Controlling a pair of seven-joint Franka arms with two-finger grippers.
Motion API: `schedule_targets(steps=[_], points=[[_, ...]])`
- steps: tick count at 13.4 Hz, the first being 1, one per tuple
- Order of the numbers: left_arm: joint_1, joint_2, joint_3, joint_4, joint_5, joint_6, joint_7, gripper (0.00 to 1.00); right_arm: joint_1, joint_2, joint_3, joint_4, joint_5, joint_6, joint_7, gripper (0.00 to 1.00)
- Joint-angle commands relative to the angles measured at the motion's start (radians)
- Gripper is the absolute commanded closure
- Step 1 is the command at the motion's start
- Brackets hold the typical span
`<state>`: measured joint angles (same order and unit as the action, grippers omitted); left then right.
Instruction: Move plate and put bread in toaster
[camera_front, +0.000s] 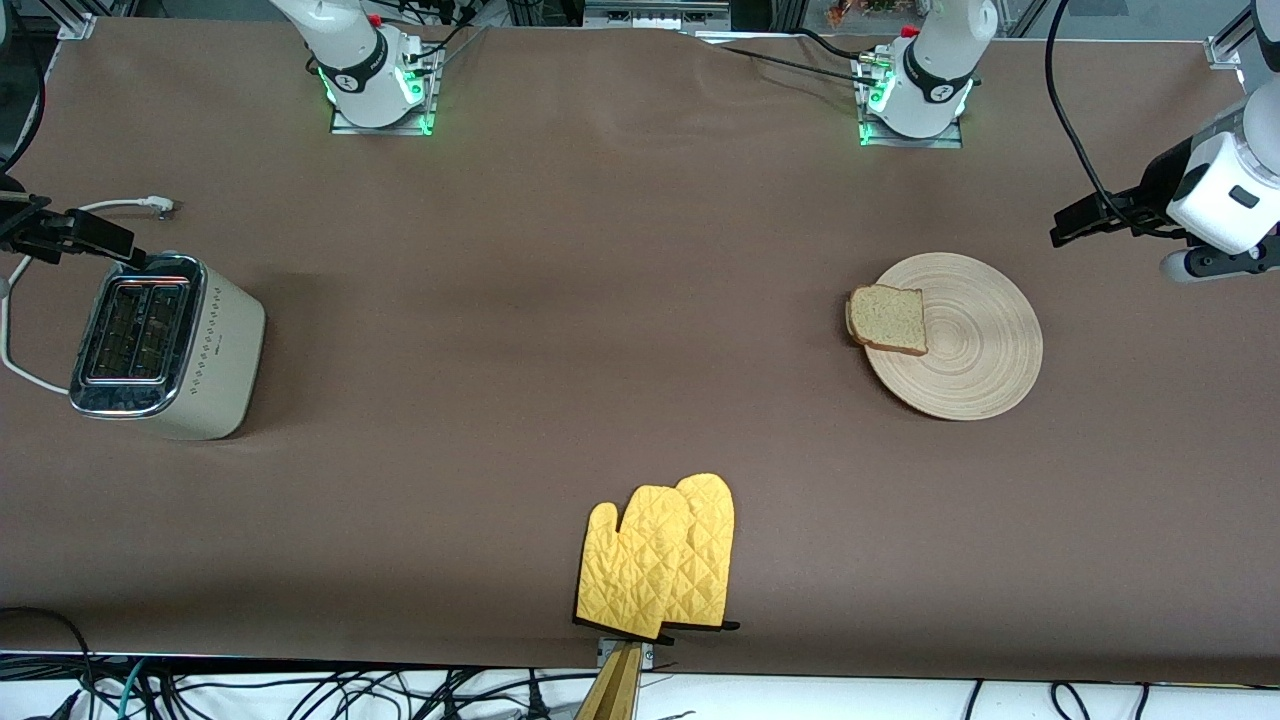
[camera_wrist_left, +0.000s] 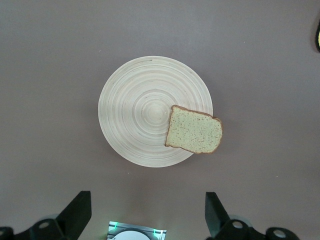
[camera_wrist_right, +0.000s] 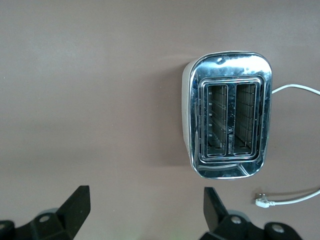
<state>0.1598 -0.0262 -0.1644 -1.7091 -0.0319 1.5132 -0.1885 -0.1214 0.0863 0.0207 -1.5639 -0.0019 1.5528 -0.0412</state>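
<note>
The pale wooden plate (camera_front: 975, 350) lies toward the left arm's end of the table. The bread (camera_front: 887, 318) lies flat on its rim and overhangs toward the right arm's end. My left gripper (camera_front: 1065, 228) is open and empty, up over the table beside the plate. In the left wrist view, the plate (camera_wrist_left: 135, 110) and bread (camera_wrist_left: 194, 130) lie ahead of the gripper (camera_wrist_left: 147, 212). The cream toaster (camera_front: 165, 345) stands at the right arm's end with both slots empty. My right gripper (camera_front: 120, 248) is open and empty over the table beside the toaster (camera_wrist_right: 230, 115), seen from above past the gripper (camera_wrist_right: 146, 207).
Two yellow oven mitts (camera_front: 660, 560) lie at the table edge nearest the front camera, midway along. The toaster's white cord and plug (camera_front: 150, 205) lie on the table beside it. The arm bases (camera_front: 375, 70) (camera_front: 920, 80) stand along the top of the front view.
</note>
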Motion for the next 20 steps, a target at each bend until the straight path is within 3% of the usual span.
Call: schedule_targets(steps=[1, 20], points=[[0.006, 0.000, -0.003, 0.000, 0.018, -0.004, 0.023, 0.00, -0.012, 0.013, 0.005, 0.028, 0.017, -0.014, -0.008, 0.00], [0.026, 0.009, 0.005, 0.000, 0.017, -0.004, 0.079, 0.00, -0.034, 0.013, 0.005, 0.028, 0.017, -0.004, -0.009, 0.00]])
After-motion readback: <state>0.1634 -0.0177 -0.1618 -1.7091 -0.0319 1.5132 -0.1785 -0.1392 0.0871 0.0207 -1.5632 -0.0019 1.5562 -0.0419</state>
